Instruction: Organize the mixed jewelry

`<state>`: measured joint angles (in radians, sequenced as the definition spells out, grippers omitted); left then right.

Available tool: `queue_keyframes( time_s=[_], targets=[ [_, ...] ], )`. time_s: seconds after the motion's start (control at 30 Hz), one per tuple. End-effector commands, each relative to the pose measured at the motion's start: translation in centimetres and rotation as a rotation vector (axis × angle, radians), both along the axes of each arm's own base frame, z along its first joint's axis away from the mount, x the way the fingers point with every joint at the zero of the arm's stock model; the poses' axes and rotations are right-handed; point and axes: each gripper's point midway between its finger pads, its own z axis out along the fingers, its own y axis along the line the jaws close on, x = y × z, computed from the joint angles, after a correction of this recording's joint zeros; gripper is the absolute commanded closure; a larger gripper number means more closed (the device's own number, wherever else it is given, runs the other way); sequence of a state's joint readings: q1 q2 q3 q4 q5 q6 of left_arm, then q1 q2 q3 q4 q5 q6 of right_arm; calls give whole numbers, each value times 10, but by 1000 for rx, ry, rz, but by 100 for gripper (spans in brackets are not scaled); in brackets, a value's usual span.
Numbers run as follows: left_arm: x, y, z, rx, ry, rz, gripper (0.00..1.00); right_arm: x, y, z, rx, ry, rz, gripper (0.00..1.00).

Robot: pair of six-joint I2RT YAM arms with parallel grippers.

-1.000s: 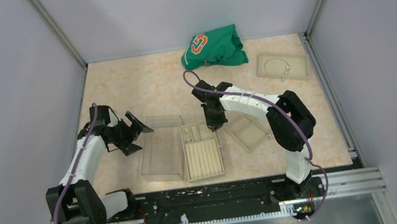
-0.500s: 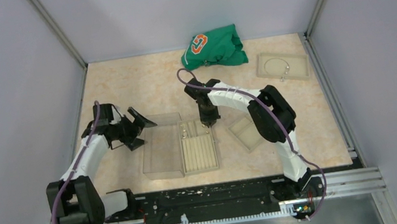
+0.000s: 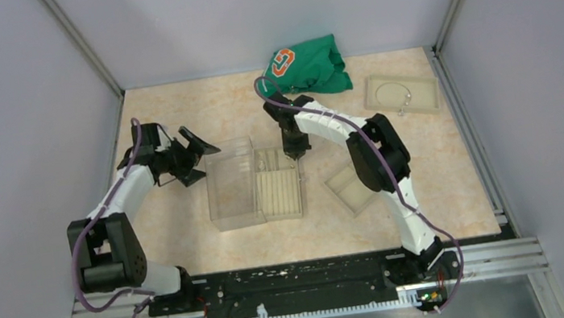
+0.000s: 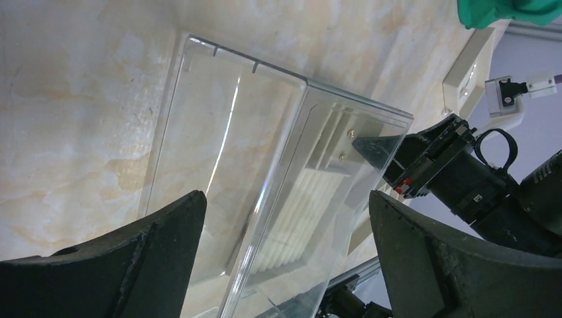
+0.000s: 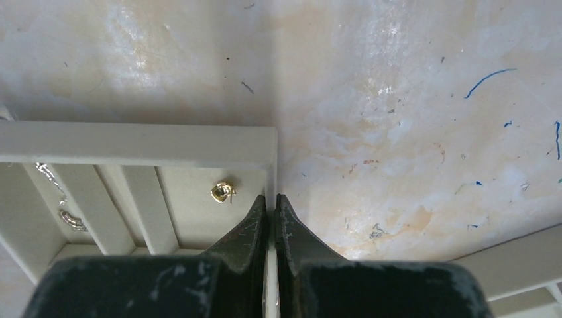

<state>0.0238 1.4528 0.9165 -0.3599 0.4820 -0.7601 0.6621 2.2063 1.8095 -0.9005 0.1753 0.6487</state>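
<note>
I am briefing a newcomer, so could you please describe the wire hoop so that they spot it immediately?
Find the green cloth at the back; right of it, by the right wall, lies a flat beige tray. The wire hoop lies inside that tray. Unlike the tiny pieces in the ridged tray, it is one large, thin silvery ring.

White arm shells (image 3: 328, 127), black joints (image 3: 380, 159), purple cables (image 3: 74, 270) (loosely looped), scuffed dark right hand (image 5: 270, 202).
</note>
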Motion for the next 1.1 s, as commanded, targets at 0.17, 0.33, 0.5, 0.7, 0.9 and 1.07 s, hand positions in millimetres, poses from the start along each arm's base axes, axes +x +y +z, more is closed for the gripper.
queue_keyframes(
  time_s=[0.17,0.33,0.5,0.7,0.9,1.07],
  targets=[
    [7,-2,-6,12,-3,-36,2,12,0,19,19,-74,109,100],
    [13,-5,-7,-12,-6,-46,2,11,1,16,12,-54,132,100],
    [17,-9,-8,-33,-2,-62,1,16,11,14,32,-40,137,100],
    [20,-13,-9,-43,-1,-81,2,23,19,14,47,-36,140,100],
    [21,-16,-10,-52,-2,-89,2,25,24,3,43,-3,135,100],
    [21,-16,-11,-51,-1,-88,2,24,24,2,37,11,114,100]
  ],
)
